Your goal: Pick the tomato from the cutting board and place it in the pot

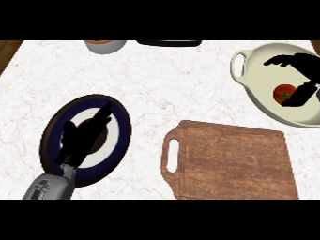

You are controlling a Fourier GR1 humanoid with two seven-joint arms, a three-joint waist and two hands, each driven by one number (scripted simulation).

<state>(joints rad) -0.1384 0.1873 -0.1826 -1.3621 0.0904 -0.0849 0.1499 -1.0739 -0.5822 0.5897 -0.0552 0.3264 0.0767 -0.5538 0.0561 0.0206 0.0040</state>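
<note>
Right hand [302, 77], cut off at frame edge, spread open over pot [254, 79]; tomato [284, 93] partly hidden beneath. Left hand [82, 133] relaxed.

counter [162, 89] (white marble) | on it: cutting board [239, 164], pot [259, 70], plate [117, 140], bowl [105, 46]

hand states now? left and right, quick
Left hand: open, fingers straight, over the dark plate, holding nothing.
Right hand: open over the pot; tomato beside its thumb.
</note>
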